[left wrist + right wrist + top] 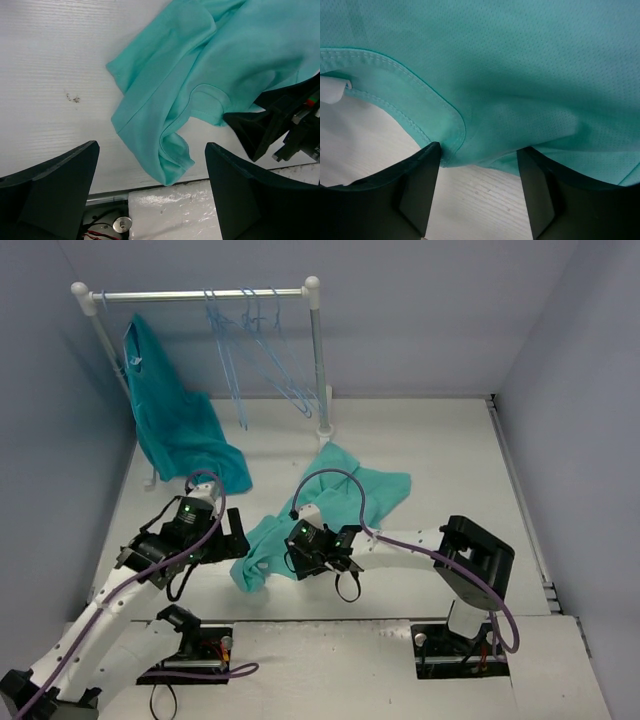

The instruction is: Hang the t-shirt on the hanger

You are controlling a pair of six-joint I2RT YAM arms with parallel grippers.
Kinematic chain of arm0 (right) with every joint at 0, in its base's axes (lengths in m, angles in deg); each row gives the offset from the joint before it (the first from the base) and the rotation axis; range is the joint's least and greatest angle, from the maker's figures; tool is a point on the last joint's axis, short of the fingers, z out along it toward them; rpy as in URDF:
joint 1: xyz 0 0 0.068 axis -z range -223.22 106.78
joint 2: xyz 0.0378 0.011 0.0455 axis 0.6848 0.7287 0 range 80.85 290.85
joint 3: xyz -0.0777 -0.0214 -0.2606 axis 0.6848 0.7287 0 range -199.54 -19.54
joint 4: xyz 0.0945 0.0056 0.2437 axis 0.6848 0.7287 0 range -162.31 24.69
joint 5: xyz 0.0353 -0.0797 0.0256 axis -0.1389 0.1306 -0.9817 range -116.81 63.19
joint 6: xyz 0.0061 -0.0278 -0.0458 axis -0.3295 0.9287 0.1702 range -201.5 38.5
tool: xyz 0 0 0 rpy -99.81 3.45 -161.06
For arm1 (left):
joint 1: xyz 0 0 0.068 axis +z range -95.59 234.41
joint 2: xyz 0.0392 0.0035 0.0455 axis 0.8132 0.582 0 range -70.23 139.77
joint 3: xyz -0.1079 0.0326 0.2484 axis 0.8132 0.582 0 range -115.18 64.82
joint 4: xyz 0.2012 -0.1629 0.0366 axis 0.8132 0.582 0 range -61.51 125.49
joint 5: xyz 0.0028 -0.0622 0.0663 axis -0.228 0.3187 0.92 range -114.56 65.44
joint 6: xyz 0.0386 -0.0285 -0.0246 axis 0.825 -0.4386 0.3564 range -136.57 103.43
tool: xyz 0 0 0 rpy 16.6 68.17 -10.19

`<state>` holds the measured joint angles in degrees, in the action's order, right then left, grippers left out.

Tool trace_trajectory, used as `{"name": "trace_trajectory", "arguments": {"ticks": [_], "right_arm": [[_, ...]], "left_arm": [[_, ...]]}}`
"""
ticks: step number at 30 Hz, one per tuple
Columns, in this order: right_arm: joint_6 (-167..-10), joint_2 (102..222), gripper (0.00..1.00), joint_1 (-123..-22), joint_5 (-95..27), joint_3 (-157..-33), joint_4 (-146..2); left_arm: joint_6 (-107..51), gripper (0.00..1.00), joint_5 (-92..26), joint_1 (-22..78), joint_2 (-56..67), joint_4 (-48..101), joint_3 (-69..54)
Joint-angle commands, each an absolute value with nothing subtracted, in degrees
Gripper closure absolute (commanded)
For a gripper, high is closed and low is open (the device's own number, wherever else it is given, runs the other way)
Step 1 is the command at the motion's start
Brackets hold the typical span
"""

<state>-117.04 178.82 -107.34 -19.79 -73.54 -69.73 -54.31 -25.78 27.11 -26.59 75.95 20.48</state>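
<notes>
T-shirt [385, 488] of soft mint-green cloth lies crumpled on the white table [470, 450], just ahead of both arms. The left gripper [151, 147] hovers over its near corner with the black fingers wide apart, holding nothing. The right gripper [479, 150] has its fingers apart too; the stitched neck hem lies at their tips, not pinched. Further back, thin pale-blue wire hangers [262, 350] hang on the white-and-metal clothes rail [200, 294], beside a darker turquoise garment [175, 430].

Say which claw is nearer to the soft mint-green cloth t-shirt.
Right. The right claw straddles the collar edge of the t-shirt; the left claw hangs short of its folded corner.
</notes>
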Motion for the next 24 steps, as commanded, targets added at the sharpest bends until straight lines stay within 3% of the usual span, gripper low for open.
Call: {"name": "trace_trajectory", "arguments": {"ticks": [1,5,9,16,24], "right_arm": [[-119.4,176.4,0.59,-106.8,-17.5,-74.9,-70.1],[-119.2,173.7,0.86,-104.8,-16.6,-73.7,-69.5],[-118.0,169.8,0.98,-102.5,-14.5,-73.8,-68.3],[-115.2,165.4,1.0,-98.8,-12.5,-76.0,-66.4],[-114.8,166.2,1.0,-98.4,-12.3,-77.1,-66.3]], "left_arm": [[-58.4,0.17,-19.1,20.9,-21.5,72.9,19.1],[-61.5,0.18,-13.6,13.2,-15.9,73.0,17.9],[-64.4,0.19,-9.8,8.0,-8.8,73.0,16.6],[-68.8,0.26,-5.7,7.3,-3.2,72.8,16.0],[-71.9,0.27,-5.3,3.5,-0.8,71.6,13.5]]}}
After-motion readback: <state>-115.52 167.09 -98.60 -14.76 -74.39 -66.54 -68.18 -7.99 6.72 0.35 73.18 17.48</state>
